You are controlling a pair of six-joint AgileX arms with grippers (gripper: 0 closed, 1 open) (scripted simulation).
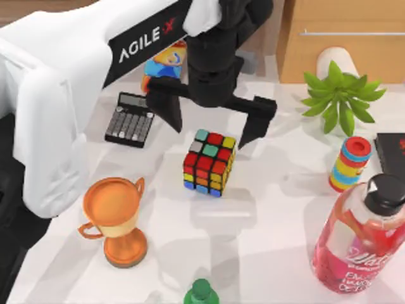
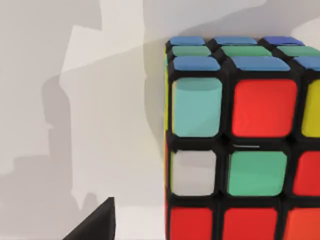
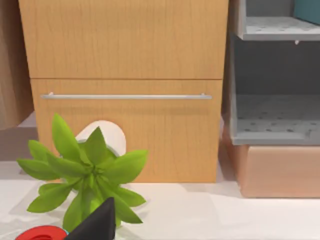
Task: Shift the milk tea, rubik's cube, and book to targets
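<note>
Rubik's cube sits upright on the desk, directly under and slightly forward of the left gripper. Gripper spread wide, holding nothing, one finger to each side of the cube, neither touching it. Left wrist view puts the cube close and off-centre, with one dark fingertip just beside its near face.

Risks from here, judged from the layout:

- Off-centre alignment. Cube not midway between the fingers in the wrist view, so a straight descent could land one finger on the top face instead of beside it. Result: tip or shove.
- Cube looks squared up with the finger line. If it turned, closing on corners rather than flat faces would twist it or squirt it out.
- Glossy stickers, hard frame: likely slippery, shallow grip could drop on lift.
- Clutter near the gripper: calculator just off to one side, trophy further forward of it, striped can and pink bottle well off to the other side. Pushed cube could hit the trophy, which looks top-heavy.
- Green bottle cap forward of the cube, also in a possible slide path.
- Black slab at the far side edge, past the can; carrying low across could clip can or plant.

Right arm parked; right wrist view faces the plant and a wooden cabinet, with a dark fingertip at frame edge. Opening of the right gripper: cannot tell.
</note>
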